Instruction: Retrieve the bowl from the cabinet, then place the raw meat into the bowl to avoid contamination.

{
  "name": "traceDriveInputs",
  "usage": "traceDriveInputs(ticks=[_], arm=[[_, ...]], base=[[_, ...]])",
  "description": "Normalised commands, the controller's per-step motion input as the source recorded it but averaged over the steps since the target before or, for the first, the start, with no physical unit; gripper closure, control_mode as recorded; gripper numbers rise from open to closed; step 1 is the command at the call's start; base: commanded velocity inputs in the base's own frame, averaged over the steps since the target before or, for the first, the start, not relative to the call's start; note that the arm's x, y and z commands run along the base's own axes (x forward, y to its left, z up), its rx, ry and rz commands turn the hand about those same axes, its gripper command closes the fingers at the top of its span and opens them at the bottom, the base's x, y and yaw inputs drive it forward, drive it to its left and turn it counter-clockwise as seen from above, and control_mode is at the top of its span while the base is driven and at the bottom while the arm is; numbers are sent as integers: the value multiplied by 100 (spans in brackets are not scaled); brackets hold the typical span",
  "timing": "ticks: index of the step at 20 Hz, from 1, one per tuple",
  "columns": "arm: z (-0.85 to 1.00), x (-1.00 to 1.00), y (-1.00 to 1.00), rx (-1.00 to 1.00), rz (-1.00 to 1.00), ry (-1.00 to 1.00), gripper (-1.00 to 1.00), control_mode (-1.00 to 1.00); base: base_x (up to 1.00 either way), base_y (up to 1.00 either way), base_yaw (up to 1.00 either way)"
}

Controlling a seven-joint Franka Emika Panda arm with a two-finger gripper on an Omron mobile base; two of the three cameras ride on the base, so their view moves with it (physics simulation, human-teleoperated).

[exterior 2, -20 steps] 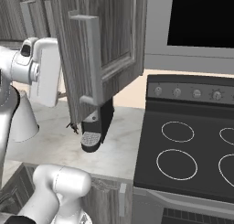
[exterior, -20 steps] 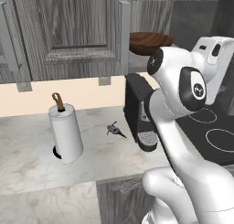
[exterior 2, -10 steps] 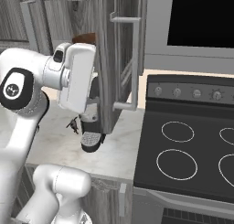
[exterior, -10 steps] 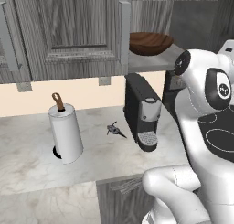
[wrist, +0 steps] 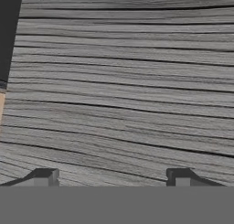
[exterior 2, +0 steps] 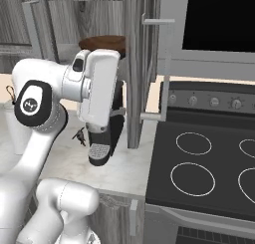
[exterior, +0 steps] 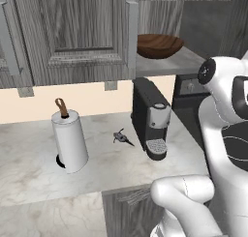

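Fingertips (wrist: 45, 176) apart before grey wood grain, bowl up on the cabinet shelf.
Gripper (wrist: 112, 177) stands with both tips spread wide and nothing between them, facing a grey wood-grain surface close ahead. From the right base camera the white hand sits level with the coffee machine (exterior: 151, 117), just left of the open cabinet door (exterior 2: 135, 63), which stands edge-on with its long bar handle toward the stove (exterior 2: 204, 161). Inside the cabinet (exterior: 87, 33), the brown bowl (exterior: 159, 45) rests on the grey shelf above the coffee machine. On the marble counter (exterior: 34, 158), the small dark raw meat (exterior: 122, 138) lies just left of the coffee machine, with the paper-towel roll (exterior: 70, 140) farther left.
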Motion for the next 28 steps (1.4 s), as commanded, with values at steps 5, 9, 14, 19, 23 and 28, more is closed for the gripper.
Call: traceDriveInputs(ticks=[5, 9, 14, 19, 23, 28], arm=[[-16, 0, -54, 0, 3, 1, -100, -100], [-21, 3, -56, 0, 6, 1, -100, -100], [-26, 9, -60, 0, 9, 3, -100, -100], [-6, 1, -20, 0, 5, 0, -100, -100], [-4, -7, 0, 2, 3, 0, -100, -100], [-7, -13, 0, 0, 9, 0, -100, -100]], base=[[0, 0, 0], [0, 0, 0], [0, 0, 0], [0, 0, 0], [0, 0, 0], [0, 0, 0]])
